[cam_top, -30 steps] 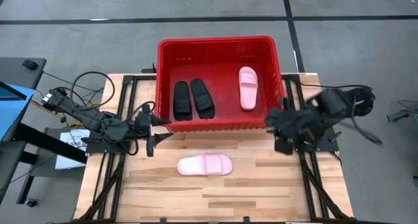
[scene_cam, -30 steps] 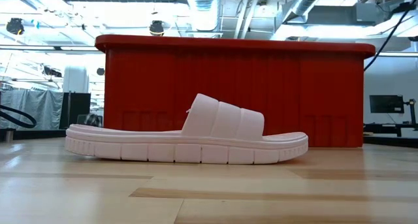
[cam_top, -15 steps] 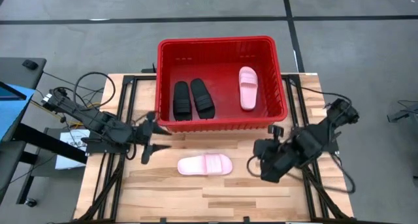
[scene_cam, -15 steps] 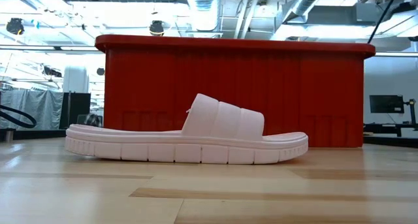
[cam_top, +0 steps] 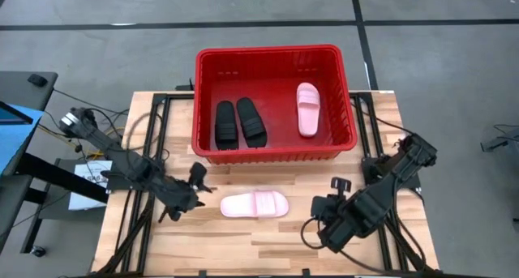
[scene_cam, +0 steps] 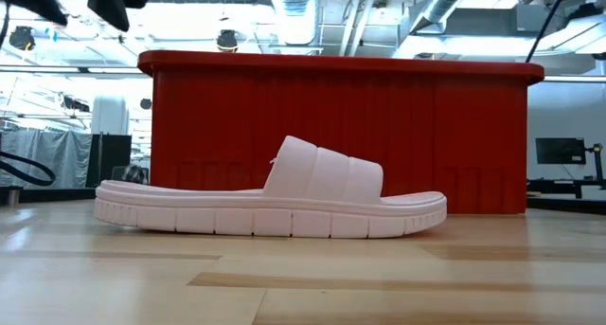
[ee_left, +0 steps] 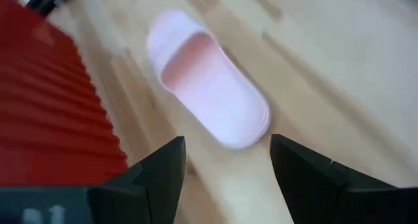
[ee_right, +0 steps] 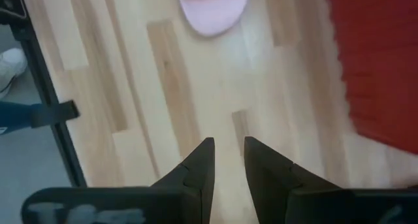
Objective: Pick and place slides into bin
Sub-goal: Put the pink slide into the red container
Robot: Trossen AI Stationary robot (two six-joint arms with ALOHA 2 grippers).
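Note:
One pale pink slide (cam_top: 255, 204) lies sole down on the wooden table, in front of the red bin (cam_top: 275, 154). In the bin lie a black pair (cam_top: 239, 122) and another pink slide (cam_top: 306, 109). My left gripper (cam_top: 188, 195) hangs open just left of the table slide, slanting down at it; its wrist view shows the slide (ee_left: 206, 87) beyond the spread fingers (ee_left: 163, 178). My right gripper (cam_top: 323, 219) hovers right of the slide, pointing down at bare wood, fingertips (ee_right: 201, 160) a narrow gap apart with nothing between. The low view shows the slide (scene_cam: 275, 207) before the bin (scene_cam: 341, 135).
Black frame rails (cam_top: 146, 189) run along both sides of the table, under the arms. Cables trail from the left arm (cam_top: 105, 140). Bare wood (cam_top: 259, 245) lies between the slide and the table's near edge.
My left gripper has come down and toward the near edge, rolling as it went, and now points at the table slide's left end. My right gripper has swung from the bin's near right corner toward the near edge and down. No slide has moved.

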